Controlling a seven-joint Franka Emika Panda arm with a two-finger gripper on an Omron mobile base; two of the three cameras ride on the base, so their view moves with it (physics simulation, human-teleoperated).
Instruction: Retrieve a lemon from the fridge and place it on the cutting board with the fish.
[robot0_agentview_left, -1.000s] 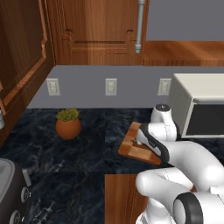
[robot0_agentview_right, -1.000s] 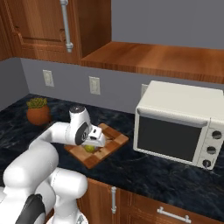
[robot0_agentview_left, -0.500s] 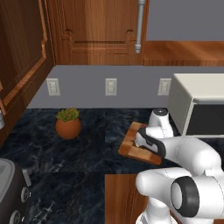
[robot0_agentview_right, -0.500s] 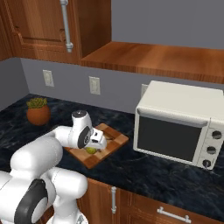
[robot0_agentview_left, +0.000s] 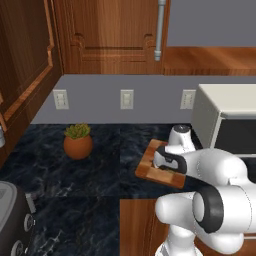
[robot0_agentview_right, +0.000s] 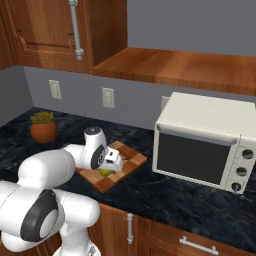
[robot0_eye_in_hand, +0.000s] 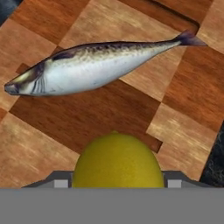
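The lemon (robot0_eye_in_hand: 117, 159), yellow-green and rounded, sits low between my gripper's (robot0_eye_in_hand: 117, 183) fingers, which stand at its two sides. It rests on or just above the reddish-brown checkered cutting board (robot0_eye_in_hand: 188, 87). The silvery fish (robot0_eye_in_hand: 96, 65) lies across the board just beyond the lemon, head to the left of the hand view. From the right base view, the gripper (robot0_agentview_right: 109, 167) points down onto the board (robot0_agentview_right: 131, 159) with the lemon (robot0_agentview_right: 104, 172) under it. My hand hides part of the board (robot0_agentview_left: 150, 167) from the left base view. The fridge is out of view.
A white toaster oven (robot0_agentview_right: 200, 140) stands on the dark marble counter just right of the board. A potted plant (robot0_agentview_right: 43, 127) sits at the back left. A dark appliance (robot0_agentview_left: 10, 220) stands at the counter's near left corner. Wooden cabinets hang overhead.
The arm's elbow has shifted a little while the hand stays down over the board. The lemon remains between the fingers beside the fish.
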